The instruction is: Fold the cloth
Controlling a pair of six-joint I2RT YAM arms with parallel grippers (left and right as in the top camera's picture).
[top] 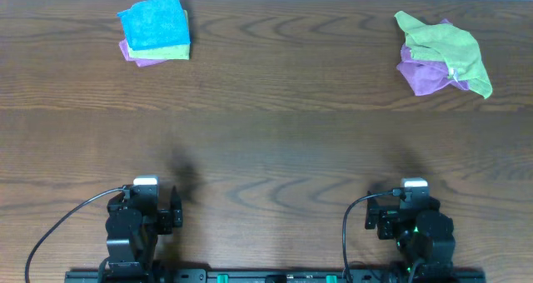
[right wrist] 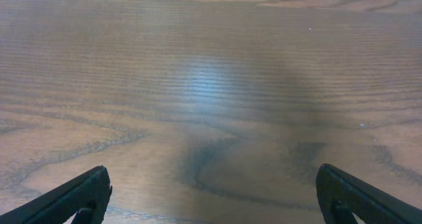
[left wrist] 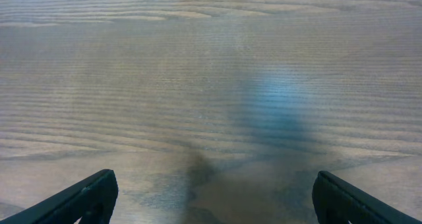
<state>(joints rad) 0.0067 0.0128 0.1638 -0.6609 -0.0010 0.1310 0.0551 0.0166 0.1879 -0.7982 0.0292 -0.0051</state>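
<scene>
The unfolded cloths lie in a crumpled heap near the far right corner of the desk (top: 266, 133). A green cloth (top: 445, 50) sits on top. Its long axis runs on a diagonal, from a pointed end toward the far edge and the left, down to a narrow tail that points at the right edge and the near side. Under it is a purple cloth (top: 425, 76), showing along the heap's left side and its near side, and touching the green one all the way. The purple one is probably a single piece, though the overhead view is too small to be sure.

Near the far left corner, well apart from the heap, stands a folded stack (top: 155, 32). A blue cloth (top: 151, 21) is on top, with a light green layer (top: 175, 52) and a purple layer (top: 137, 57) peeking out at the stack's near side. The stack is roughly square and turned slightly against the desk's edges.

Both arms sit at the near edge, the left arm (top: 140, 216) toward the left corner and the right arm (top: 415, 220) toward the right corner. The left claw (left wrist: 214, 188) is spread wide, its two dark fingers at the bottom corners of its wrist view with bare wood between them. The right claw (right wrist: 212, 181) is spread just as wide and grips nothing. Neither is near any cloth.
</scene>
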